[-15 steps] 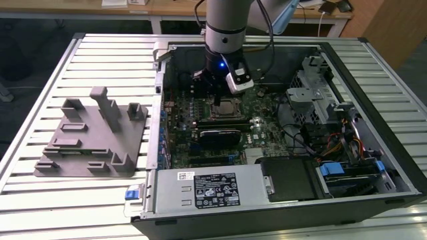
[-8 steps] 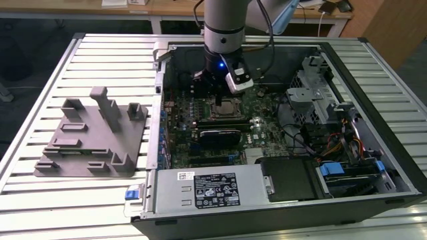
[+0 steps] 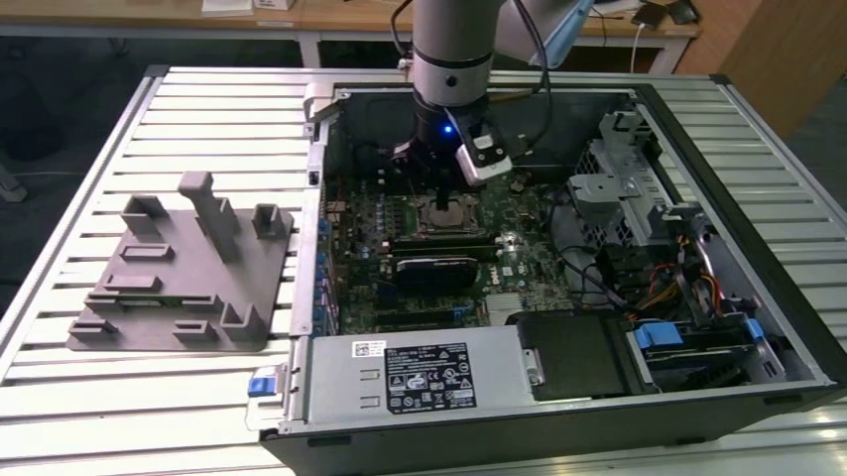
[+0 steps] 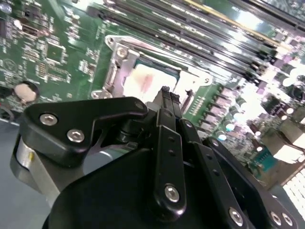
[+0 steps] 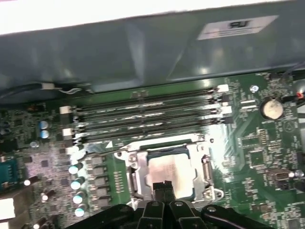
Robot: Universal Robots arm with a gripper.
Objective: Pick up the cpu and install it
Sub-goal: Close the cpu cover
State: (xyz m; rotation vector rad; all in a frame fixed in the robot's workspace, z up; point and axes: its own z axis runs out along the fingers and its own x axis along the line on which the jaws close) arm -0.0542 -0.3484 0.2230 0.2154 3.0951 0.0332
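- The cpu (image 5: 170, 167) lies flat in its socket frame (image 5: 132, 168) on the green board (image 5: 267, 157), silvery plate up. It sits square to the frame, so I judge it already seated and not merely resting on top.
- The claw (image 5: 163, 185) hangs straight over one edge of the cpu. Its two fingers (image 4: 167, 98) are pressed together and grip nothing. Closed like this it makes a slim tip, narrow enough to reach inside the frame. Whether the tip touches the plate I cannot tell.
- The memory slots (image 5: 143, 114) run just beside the socket, which leaves little room for a wide claw.
- The computer case (image 3: 741, 327) lies on its side on the slatted surface (image 3: 198, 99), open face up, which lets the arm come at the board from above.
- A grey holder (image 3: 185, 283) stands at the exterior view's left, well apart from the case. It is probably a stand for parts.
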